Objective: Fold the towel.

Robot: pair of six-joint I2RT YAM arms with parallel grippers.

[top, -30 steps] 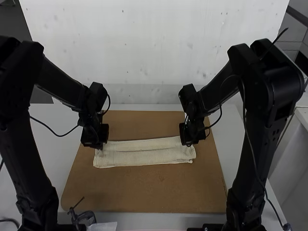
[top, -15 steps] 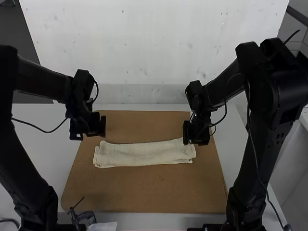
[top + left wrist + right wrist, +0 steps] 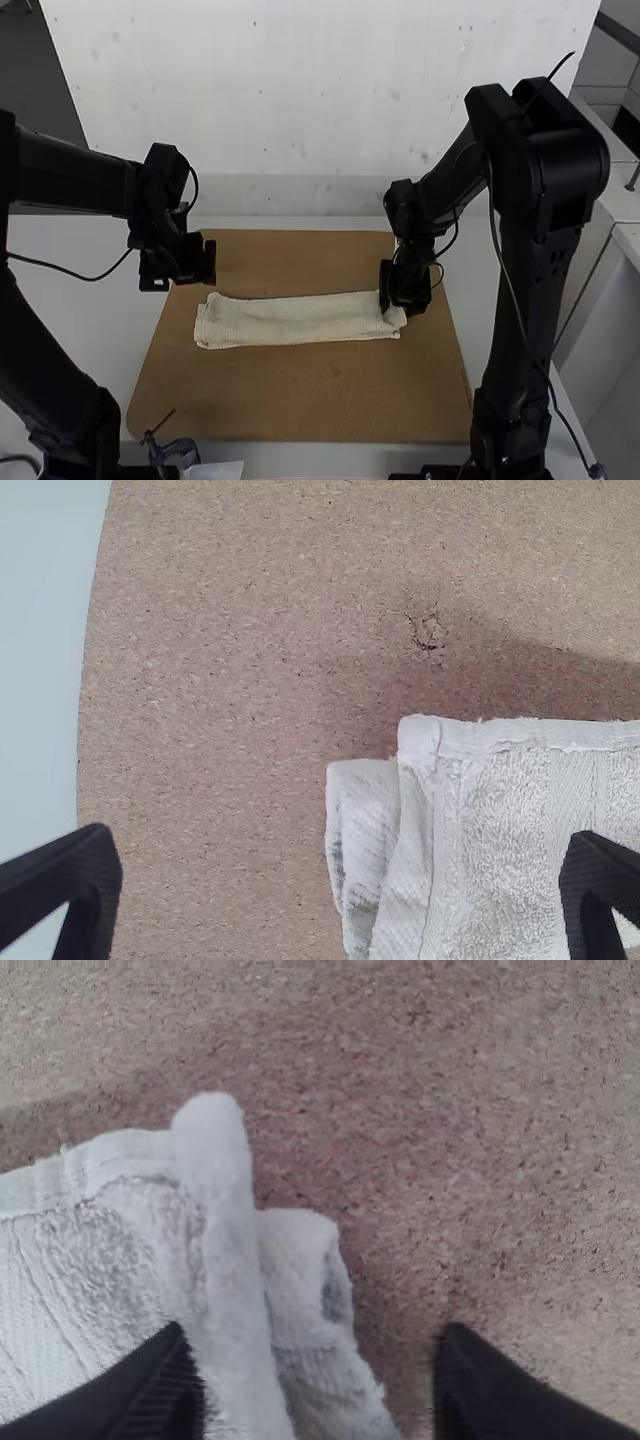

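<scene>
Right black gripper [image 3: 400, 301] (fingers parted) has dipped nearer the cream, oblong, folded terry towel [image 3: 290, 320]; left black gripper [image 3: 184, 276], open, has edged outward.

I see board [image 3: 300, 400] under towel [image 3: 290, 322] | left gripper [image 3: 180, 272] near towel's left end | right gripper [image 3: 403, 295] at its right

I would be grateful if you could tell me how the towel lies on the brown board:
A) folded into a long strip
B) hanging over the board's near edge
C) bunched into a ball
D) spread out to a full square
A, since the towel lies across the brown board as a long, narrow strip, with layers stacked at its ends in both wrist views.
</scene>
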